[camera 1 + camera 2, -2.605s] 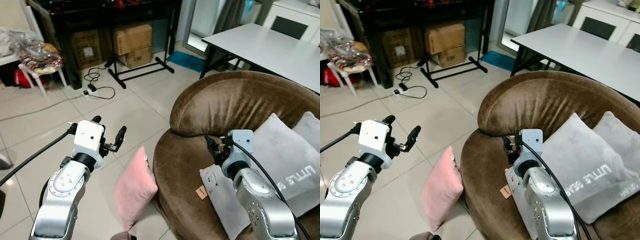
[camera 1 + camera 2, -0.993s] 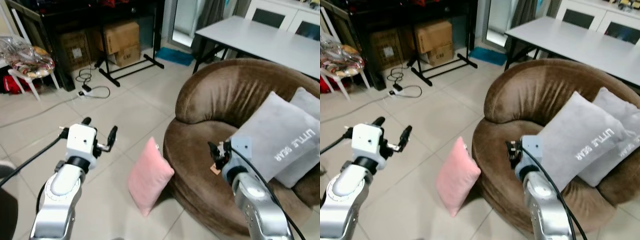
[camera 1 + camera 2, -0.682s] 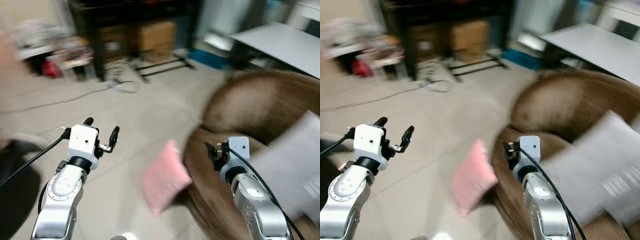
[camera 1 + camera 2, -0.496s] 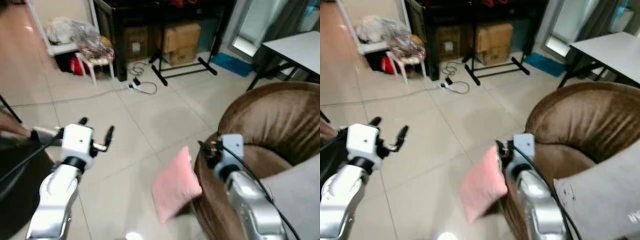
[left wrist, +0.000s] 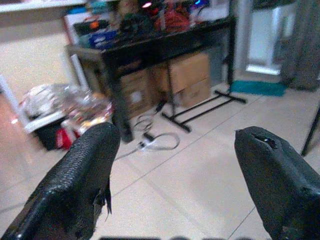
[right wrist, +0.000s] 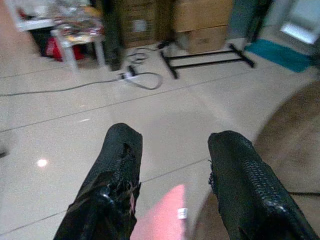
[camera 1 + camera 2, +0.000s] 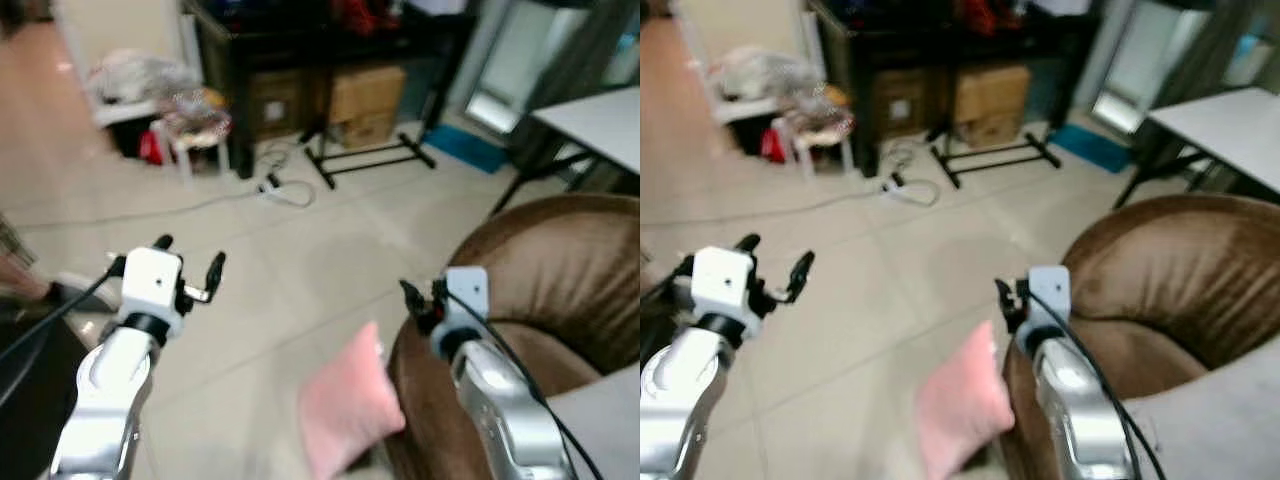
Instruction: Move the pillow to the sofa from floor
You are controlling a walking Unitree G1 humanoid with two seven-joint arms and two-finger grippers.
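The pink pillow (image 7: 350, 408) stands on edge on the tiled floor (image 7: 280, 260), leaning against the brown sofa (image 7: 560, 290), not yet lifted. The head camera has swung left within the last second, so the grey cushions have slipped mostly out of frame while the pillow itself stays put. Left gripper (image 7: 190, 270) hovers over open floor with fingers spread and empty; right gripper (image 6: 175, 165) hangs well above and to the right of the pillow, fingers parted, holding nothing. The pickup appears yet to begin.
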